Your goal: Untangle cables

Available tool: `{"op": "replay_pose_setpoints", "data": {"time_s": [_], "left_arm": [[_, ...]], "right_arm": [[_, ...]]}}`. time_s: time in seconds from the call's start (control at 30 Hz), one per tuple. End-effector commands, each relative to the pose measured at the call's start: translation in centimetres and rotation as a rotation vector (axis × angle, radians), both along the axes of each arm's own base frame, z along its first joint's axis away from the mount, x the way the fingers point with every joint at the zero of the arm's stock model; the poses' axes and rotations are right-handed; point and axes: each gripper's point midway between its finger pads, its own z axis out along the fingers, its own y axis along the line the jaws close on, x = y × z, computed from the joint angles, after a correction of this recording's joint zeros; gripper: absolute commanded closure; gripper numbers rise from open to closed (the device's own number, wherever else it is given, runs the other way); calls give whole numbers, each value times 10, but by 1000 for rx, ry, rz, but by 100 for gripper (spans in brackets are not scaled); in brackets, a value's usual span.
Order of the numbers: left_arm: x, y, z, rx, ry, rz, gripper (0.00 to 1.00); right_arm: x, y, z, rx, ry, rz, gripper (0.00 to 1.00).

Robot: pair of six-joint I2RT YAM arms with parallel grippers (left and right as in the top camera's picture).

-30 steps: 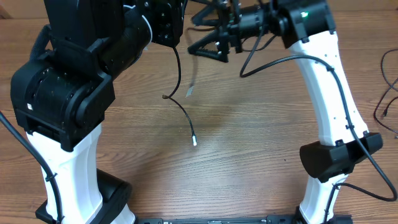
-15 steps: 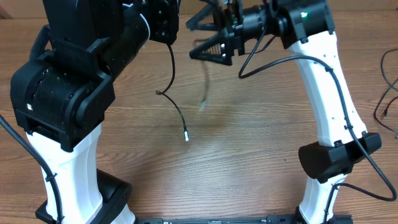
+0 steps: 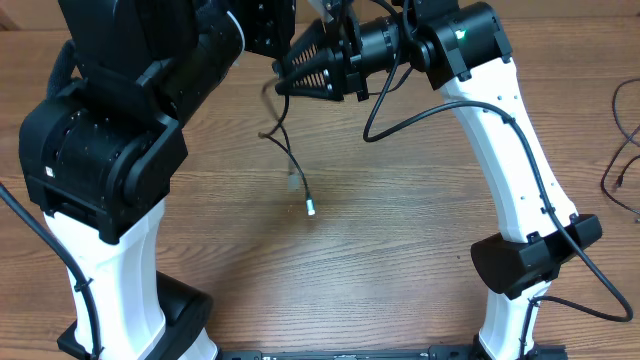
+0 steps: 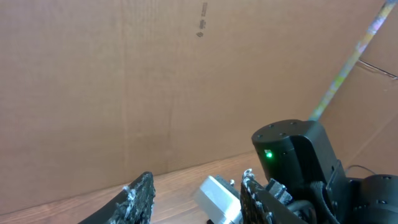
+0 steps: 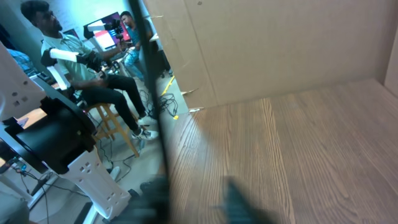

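Wood-grain worktop (image 3: 400,250) beneath both arms, with a plain cardboard wall (image 4: 124,74) behind. Right end effector (image 3: 280,88) drawn together on the upper stretch of the cables (image 3: 305,195), which trail down to a pale plug end, on or above the wood unclear; its own wrist view too smeared to confirm. Left end effector (image 4: 196,183) out of frame from overhead, fingers apart in the wrist view, lower parts cut off by the frame.
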Motion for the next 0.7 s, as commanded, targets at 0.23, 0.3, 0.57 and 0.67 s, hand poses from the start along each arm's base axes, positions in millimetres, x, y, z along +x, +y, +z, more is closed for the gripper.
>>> {"op": "replay_pose_setpoints", "data": {"time_s": [0.23, 0.3, 0.57, 0.67], "left_arm": [[0, -12, -5, -22, 26, -47, 46], [-1, -12, -8, -13, 37, -48, 24], [-6, -13, -22, 35, 77, -74, 0], [-11, -21, -25, 37, 89, -131, 0]], "right_arm": [[16, -6, -7, -41, -2, -72, 96], [20, -9, -7, -40, -5, -84, 96], [34, -23, -5, -42, 34, -135, 96], [36, -25, -5, -43, 32, -144, 96]]}}
